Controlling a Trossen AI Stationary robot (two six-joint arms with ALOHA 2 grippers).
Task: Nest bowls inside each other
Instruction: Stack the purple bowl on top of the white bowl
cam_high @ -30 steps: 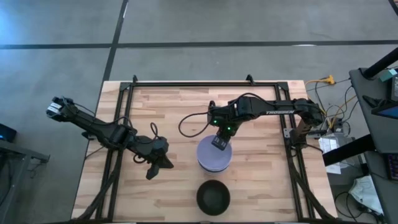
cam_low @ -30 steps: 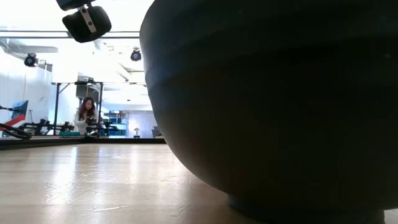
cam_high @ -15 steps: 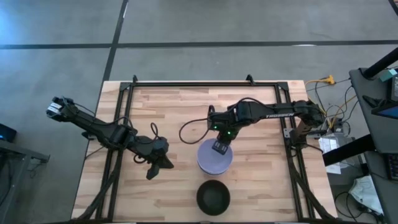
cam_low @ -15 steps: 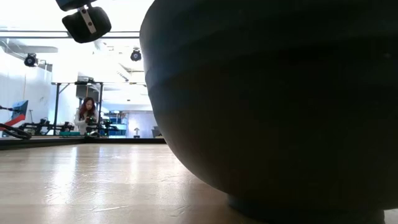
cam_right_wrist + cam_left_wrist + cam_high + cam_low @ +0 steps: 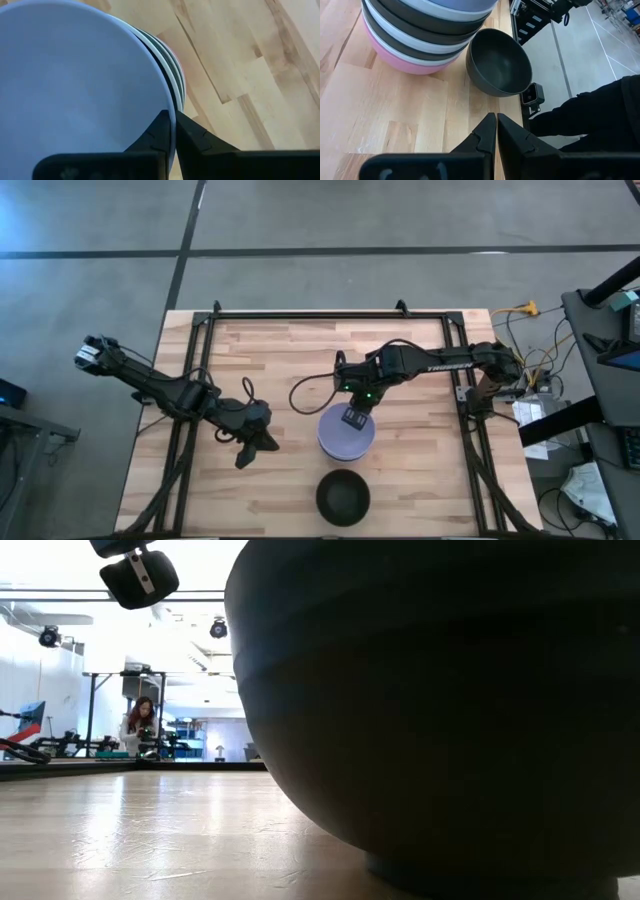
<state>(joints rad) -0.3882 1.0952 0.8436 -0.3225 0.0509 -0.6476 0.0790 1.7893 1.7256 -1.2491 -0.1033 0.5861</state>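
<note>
The right hand (image 5: 353, 418) hangs over the far rim of the nested stack (image 5: 346, 432), its two fingers pinched together with the thin rim of the lavender bowl (image 5: 75, 85) caught between them, as the right wrist view shows; it is clenched on that top bowl. The left hand (image 5: 243, 459) waits out on the left side of the bench (image 5: 270, 360), fingers pressed flat together and holding nothing, well apart from the bowls.

By my reading the task is nearly finished. The stack stands near the middle of the bench with the lavender bowl on top; under it the left wrist view shows bands of dark and white rims and the pink bowl (image 5: 395, 62) at the very bottom, resting on the wood. One black bowl (image 5: 343, 497) sits alone, upright and empty, just in front of the stack near the bench's front edge. It looks to be the last piece left to go in, and the lavender bowl appears not yet let go.

How many bowls the stack holds cannot be counted: the left wrist view cuts its top off, and from above only the lavender one shows. Whether the lavender bowl is fully seated or tilted is hard to judge. The low view is almost filled by the side of the lone black bowl, so it hides the stack and the right arm; a black part of the left arm and a person far off in the room show beside it.
</note>
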